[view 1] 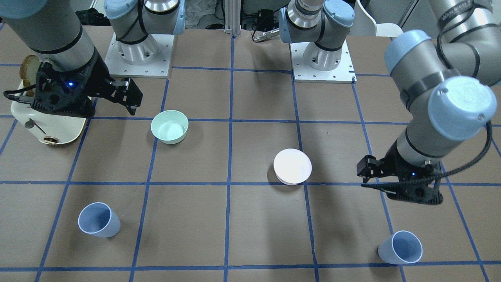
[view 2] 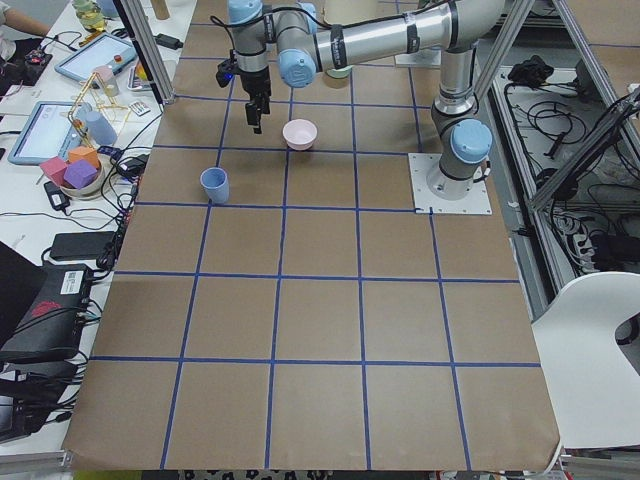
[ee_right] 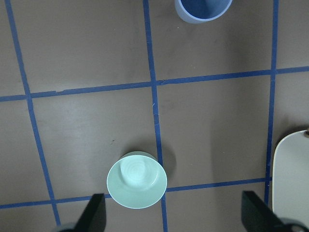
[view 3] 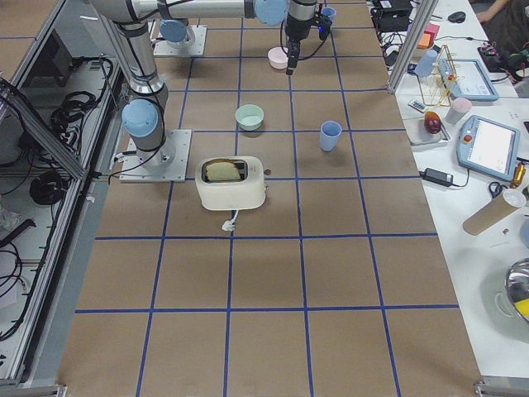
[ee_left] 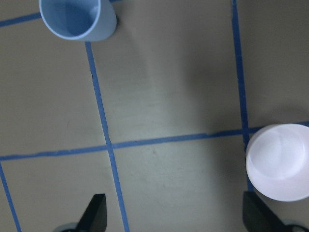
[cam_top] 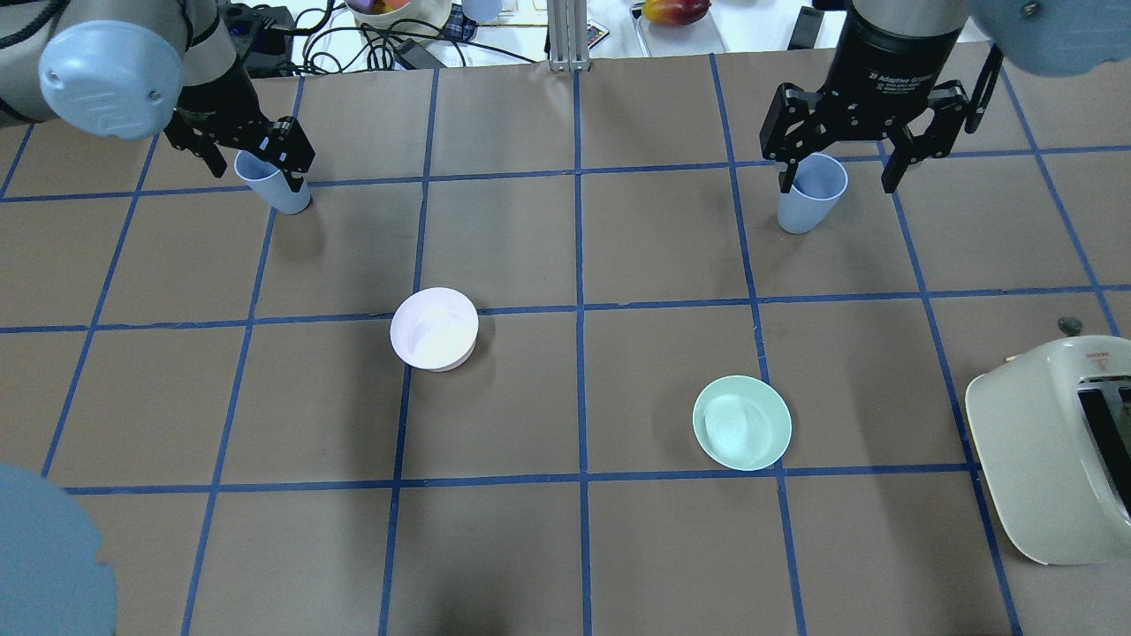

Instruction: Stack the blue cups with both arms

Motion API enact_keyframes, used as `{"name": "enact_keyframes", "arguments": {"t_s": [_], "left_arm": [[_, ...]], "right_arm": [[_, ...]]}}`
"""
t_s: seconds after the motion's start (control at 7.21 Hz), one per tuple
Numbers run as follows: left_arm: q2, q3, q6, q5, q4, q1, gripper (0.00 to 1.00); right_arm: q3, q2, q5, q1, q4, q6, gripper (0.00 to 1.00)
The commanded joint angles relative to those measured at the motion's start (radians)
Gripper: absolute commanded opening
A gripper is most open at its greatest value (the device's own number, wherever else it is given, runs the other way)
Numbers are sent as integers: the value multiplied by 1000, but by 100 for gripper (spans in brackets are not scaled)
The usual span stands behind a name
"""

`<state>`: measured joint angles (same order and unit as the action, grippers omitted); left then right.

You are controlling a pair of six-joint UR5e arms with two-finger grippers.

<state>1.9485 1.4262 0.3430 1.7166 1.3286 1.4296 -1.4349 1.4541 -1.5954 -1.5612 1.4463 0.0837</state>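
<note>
Two pale blue cups stand upright on the brown table, far apart. One blue cup [cam_top: 276, 185] [view 1: 401, 246] [ee_left: 75, 19] is on my left side. The other blue cup [cam_top: 811, 194] [view 1: 98, 219] [ee_right: 203, 9] is on my right side. My left gripper [cam_top: 256, 172] [view 1: 366, 178] [ee_left: 176, 217] hangs open and empty high above the table, short of its cup. My right gripper [cam_top: 837, 181] [view 1: 131, 98] [ee_right: 174, 217] is also open and empty, high up and short of the other cup.
A pale pink bowl [cam_top: 435, 329] [ee_left: 280, 162] and a mint-green bowl [cam_top: 742, 422] [ee_right: 136, 180] sit mid-table. A cream toaster [cam_top: 1051, 450] [view 1: 49, 125] holding a slice of bread stands at my right edge. Blue tape lines grid the table.
</note>
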Motion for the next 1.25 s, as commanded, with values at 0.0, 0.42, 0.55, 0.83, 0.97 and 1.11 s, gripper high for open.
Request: {"name": "enact_keyframes", "arguments": {"t_s": [0.0, 0.42, 0.55, 0.83, 0.97, 1.11], "left_arm": [[114, -26, 59, -2, -148, -17, 100], [196, -26, 105, -2, -300, -31, 100], [213, -20, 103, -6, -331, -46, 100], [242, -18, 102, -6, -379, -48, 98], [253, -18, 99, -5, -382, -46, 97], [254, -18, 97, -5, -382, -46, 82]], "right_arm": [[1, -8, -5, 97, 9, -16, 100], [2, -162, -15, 231, 323, -199, 100], [11, -214, -14, 233, 379, -197, 100], [8, -315, -2, 230, 474, -206, 100], [7, -346, 6, 222, 492, -212, 100], [7, -366, 18, 214, 493, -241, 100]]}}
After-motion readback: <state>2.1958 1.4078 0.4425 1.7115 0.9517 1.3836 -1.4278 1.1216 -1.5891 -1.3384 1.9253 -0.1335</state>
